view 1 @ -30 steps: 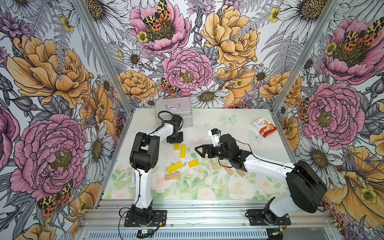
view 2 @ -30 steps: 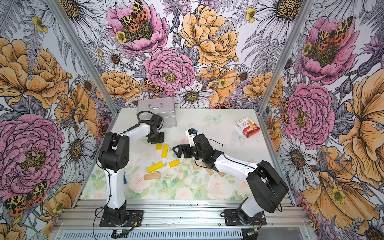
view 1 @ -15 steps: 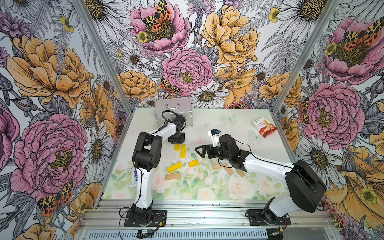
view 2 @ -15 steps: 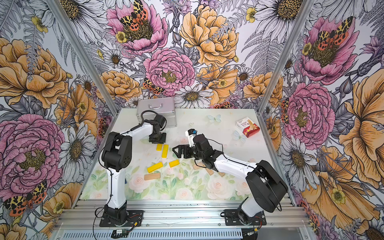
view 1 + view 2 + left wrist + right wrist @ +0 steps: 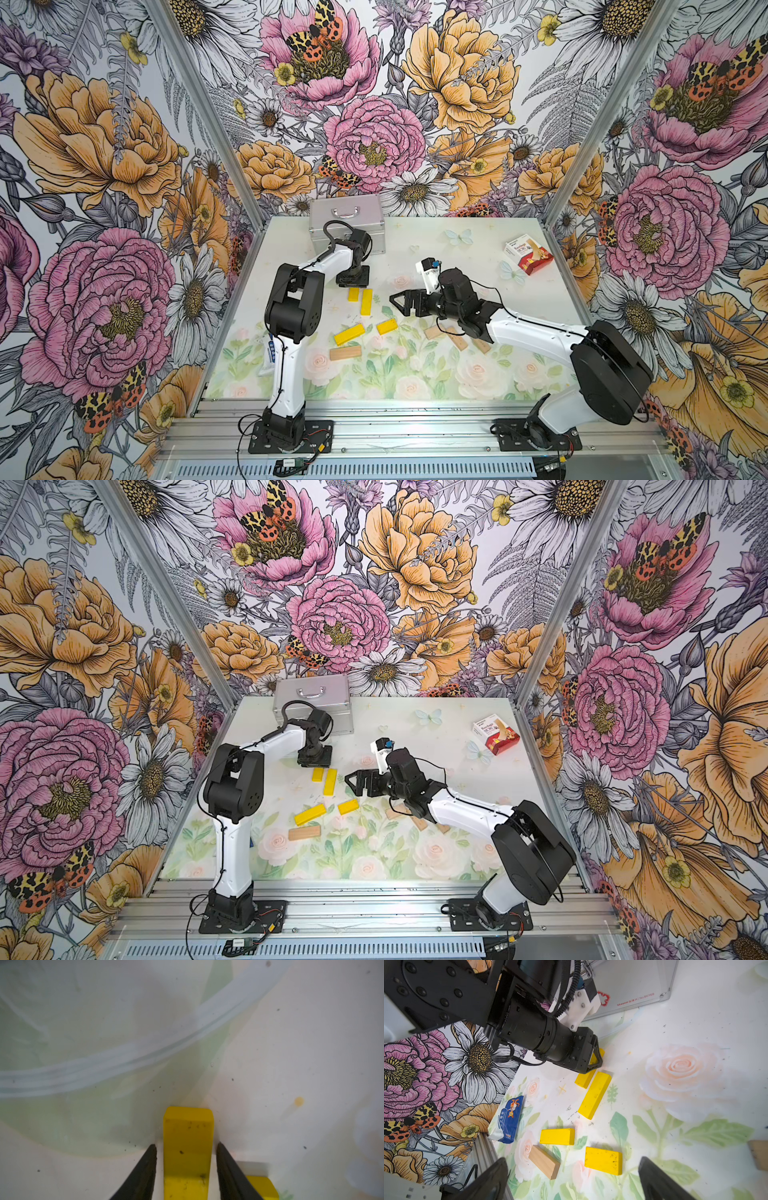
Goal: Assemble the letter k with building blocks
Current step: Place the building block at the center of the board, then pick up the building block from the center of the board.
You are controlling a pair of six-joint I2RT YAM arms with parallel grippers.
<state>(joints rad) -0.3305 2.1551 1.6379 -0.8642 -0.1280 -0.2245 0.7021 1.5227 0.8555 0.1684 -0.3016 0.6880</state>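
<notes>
The short yellow block (image 5: 188, 1136) is being straddled by the left gripper (image 5: 352, 277) slightly left of the middle of the table (image 5: 465, 262). Its fingers (image 5: 145, 1172) are being held narrowly parted, with a thin gap on either side, so nothing is being gripped. The right gripper (image 5: 399, 305) is being held above the table, its fingers spread wide and empty. No letter k is being formed yet: the long yellow block (image 5: 366, 302) is lying just beside the short one, two more yellow blocks (image 5: 349, 334) and a pale wood block (image 5: 345, 353) are lying nearer the front, and further wood blocks (image 5: 459, 342) are being partly covered by the right arm. With so little clearance, the short block is probably being put at risk of being dragged or twisted by a finger on withdrawal and pushed against its long neighbour. The covered wood pieces are likewise being exposed to a sweep by the right arm.
</notes>
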